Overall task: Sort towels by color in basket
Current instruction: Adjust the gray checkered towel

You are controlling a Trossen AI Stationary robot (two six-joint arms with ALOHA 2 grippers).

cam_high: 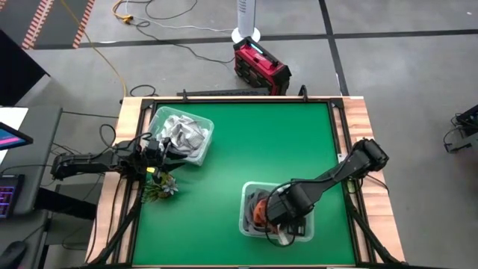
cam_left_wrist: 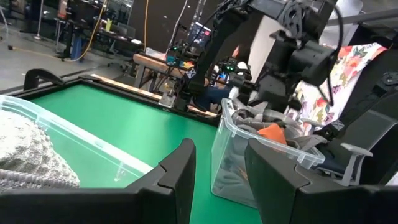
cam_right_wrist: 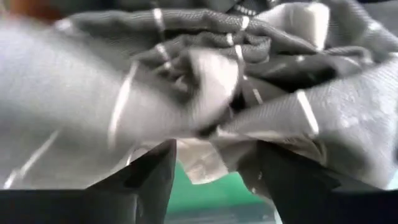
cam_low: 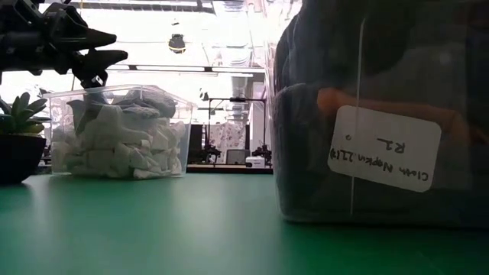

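Two clear baskets stand on the green table. The left basket (cam_high: 205, 128) at the far left holds white and light grey towels (cam_high: 179, 134). The right basket (cam_high: 245, 202) near the front edge holds a rust orange towel (cam_high: 259, 211) and a grey checked towel (cam_right_wrist: 205, 74). My right gripper (cam_high: 281, 224) points down into the right basket, open, with the checked towel bunched just beyond its fingertips (cam_right_wrist: 165, 155). My left gripper (cam_high: 158, 149) waits level at the table's left edge beside the left basket, open, nothing between its fingers (cam_left_wrist: 183, 168). My right gripper stands open, pointing down over the crumpled grey checked towel (cam_right_wrist: 217, 124) in the right basket. I cannot tell whether its fingertips touch the cloth.
A small green plant sprig (cam_high: 160, 187) stands at the table's left edge, near my left arm. A red box (cam_high: 261, 67) sits on the floor beyond the far edge. Bare green table (cam_high: 269, 142) lies between the two baskets. The right basket bears a white label (cam_low: 386, 149).
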